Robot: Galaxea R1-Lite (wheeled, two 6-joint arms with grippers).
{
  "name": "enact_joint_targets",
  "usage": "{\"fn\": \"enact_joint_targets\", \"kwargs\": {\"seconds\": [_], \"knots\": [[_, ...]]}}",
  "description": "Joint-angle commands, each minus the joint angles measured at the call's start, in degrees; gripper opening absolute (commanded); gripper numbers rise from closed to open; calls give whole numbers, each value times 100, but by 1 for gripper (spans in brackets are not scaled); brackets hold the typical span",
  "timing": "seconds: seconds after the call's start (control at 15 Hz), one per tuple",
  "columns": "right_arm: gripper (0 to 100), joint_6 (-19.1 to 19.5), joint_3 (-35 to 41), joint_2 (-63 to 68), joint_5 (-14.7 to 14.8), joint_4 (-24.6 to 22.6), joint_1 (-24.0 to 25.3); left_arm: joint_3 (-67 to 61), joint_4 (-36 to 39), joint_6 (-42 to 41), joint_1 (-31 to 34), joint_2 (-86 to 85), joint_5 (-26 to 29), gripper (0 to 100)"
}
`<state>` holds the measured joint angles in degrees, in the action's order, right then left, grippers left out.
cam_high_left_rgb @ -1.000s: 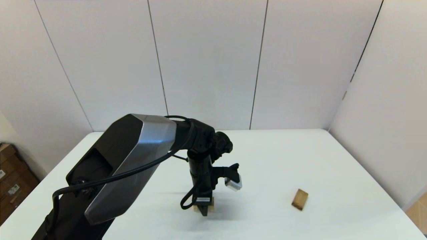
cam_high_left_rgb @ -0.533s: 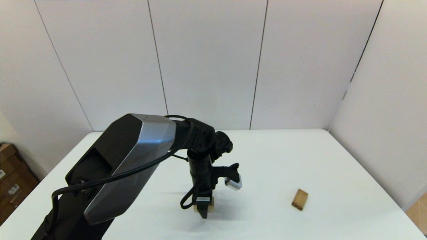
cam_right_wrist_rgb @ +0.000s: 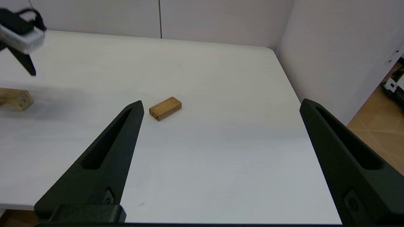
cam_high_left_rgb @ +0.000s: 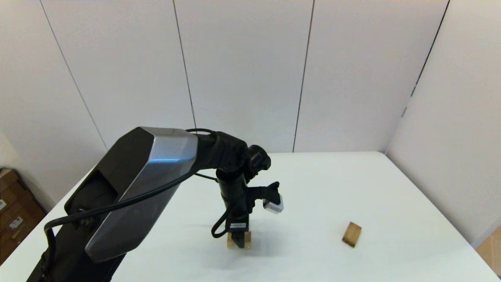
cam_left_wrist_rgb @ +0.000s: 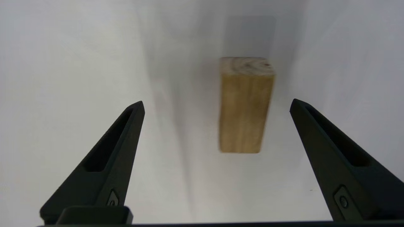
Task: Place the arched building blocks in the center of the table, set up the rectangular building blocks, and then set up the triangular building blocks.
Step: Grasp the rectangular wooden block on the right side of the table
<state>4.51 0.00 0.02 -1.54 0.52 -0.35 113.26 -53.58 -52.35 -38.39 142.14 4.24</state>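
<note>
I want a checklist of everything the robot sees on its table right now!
Surface: white table, bare apart from the blocks.
Job's things: pale arched block lies mid-table below the left hand; tan rectangular block lies flat to the right; triangular block not seen.
Clutter: nothing seen.
Grippers: left hand open above the arched block, not touching; right hand open, parked near the table's front edge.
Cables: black cable along the left arm.
Surroundings: white wall panels; cardboard boxes at left.

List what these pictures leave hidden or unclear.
- Arched block: head view, the left tool covers its middle; its notch shows in no view.
- Same block, right wrist view: cut off by the picture edge.
- Triangular block: seen in no view.
- Right tool: absent from the head view.
</note>
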Motion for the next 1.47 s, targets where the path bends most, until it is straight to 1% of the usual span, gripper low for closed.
{"fn": "enact_joint_targets", "kwargs": {"seconds": [0.07,0.2,0.4,0.47,0.73,0.8,0.87,0.93,1.0,1.13,1.27,1.47], "knots": [[100,6,9,-11,-5,-8,0,12,119,49,183,-407,6,100],[100,15,9,-11,-13,0,0,12,251,506,323,-758,-11,100],[100,15,9,-11,-13,-8,0,3,49,1086,587,-1373,-275,100],[100,15,9,-11,-13,-8,0,12,-153,1236,701,-1567,-284,100],[100,24,9,-11,-5,-8,0,-6,-1085,2255,1176,-2296,-284,100],[100,24,9,-11,-13,-8,0,-6,-1137,2624,1290,-2454,-284,100],[100,24,9,-11,-13,0,0,-6,-1164,3257,1395,-2586,-284,100],[100,24,9,-11,-13,0,0,-50,-1173,4083,1439,-2745,-284,100],[100,24,9,-11,-13,0,0,-278,-1278,4426,1536,-2955,-292,100],[100,24,9,-11,-13,0,0,-806,-1243,4461,1712,-3456,-319,100],[100,24,9,-11,-13,0,0,-1043,-874,4619,1861,-3852,-292,100],[100,24,9,-11,-13,-8,0,-2045,-346,4663,1879,-4854,-345,100]]}}
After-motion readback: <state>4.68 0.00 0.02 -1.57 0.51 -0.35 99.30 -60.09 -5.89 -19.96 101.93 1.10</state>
